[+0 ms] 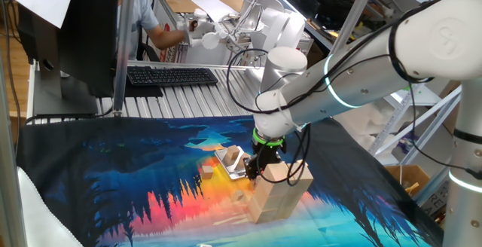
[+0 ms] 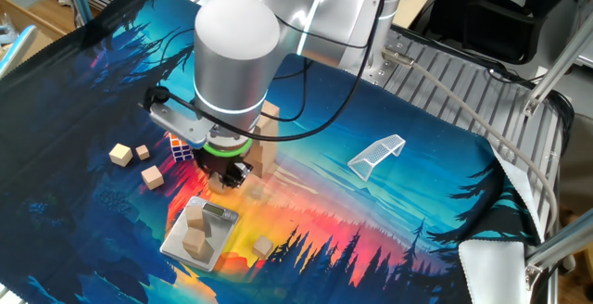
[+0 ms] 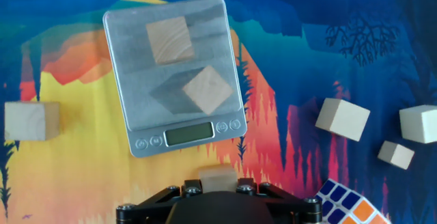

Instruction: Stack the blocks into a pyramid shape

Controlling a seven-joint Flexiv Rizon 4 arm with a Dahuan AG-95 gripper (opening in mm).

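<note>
Hand points straight down beside the stack of large wooden bricks, fingers narrowed. In the hand view a small pale block sits right at the fingers' edge; most likely clenched on it, though the contact itself is hidden.

Other blocks: two cubes on the silver scale, one cube on the cloth on the scale's other side, three loose cubes near the Rubik's cube.

Step in hand (judged): handling the small block at table level beside the stack.
- Keep the hand vertical and square the block's faces to the bricks.
- Centre it between the fingers (a knock could tip the narrow stack).
- Release only once seated, then lift straight up without brushing the stack.
</note>
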